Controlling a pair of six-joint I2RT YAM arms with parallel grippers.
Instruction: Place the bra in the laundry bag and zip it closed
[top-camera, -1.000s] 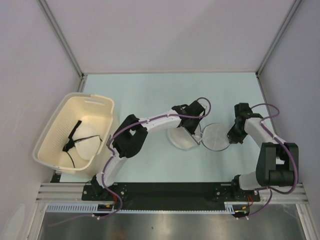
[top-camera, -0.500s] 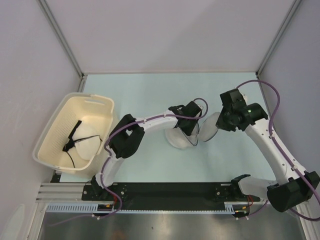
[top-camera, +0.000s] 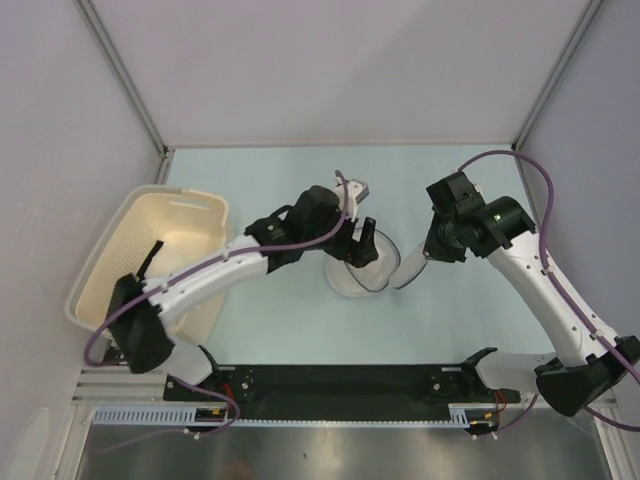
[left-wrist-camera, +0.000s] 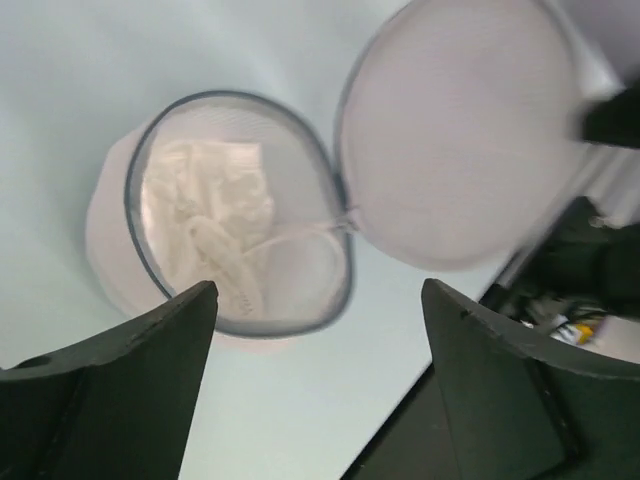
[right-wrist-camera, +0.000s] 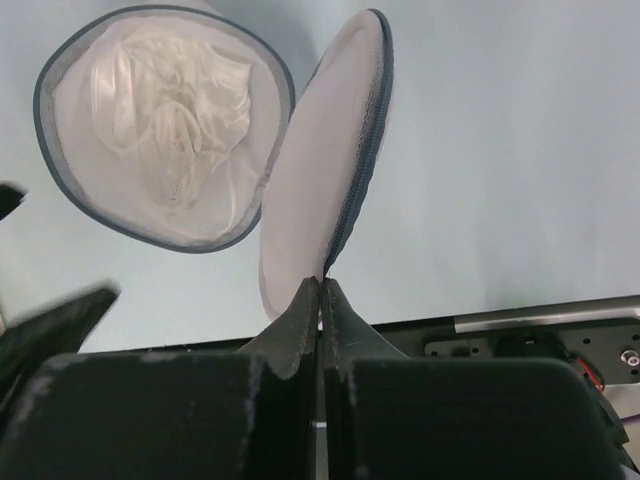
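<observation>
The laundry bag (top-camera: 352, 284) lies open mid-table, its round mesh base (left-wrist-camera: 240, 215) holding the crumpled shiny white bra (left-wrist-camera: 205, 215), which the right wrist view shows too as the bra (right-wrist-camera: 175, 115) bunched inside the grey rim. The bag's lid (right-wrist-camera: 320, 170) stands on edge beside the base, joined at the hinge. My right gripper (right-wrist-camera: 321, 283) is shut on the lid's zipper rim, seen from above as the right gripper (top-camera: 428, 256). My left gripper (left-wrist-camera: 318, 300) hangs open above the base, nothing between its fingers; from above the left gripper (top-camera: 362, 246) is over the bag.
A large cream slotted basket (top-camera: 185, 203) stands at the left, a black strappy garment (top-camera: 152, 256) inside; my left arm crosses over its near corner. A black rail (top-camera: 340, 380) runs along the near table edge.
My left gripper has opened and risen off the bag, leaving the bra inside. My right gripper has lifted the lid from flat on the table to upright.
</observation>
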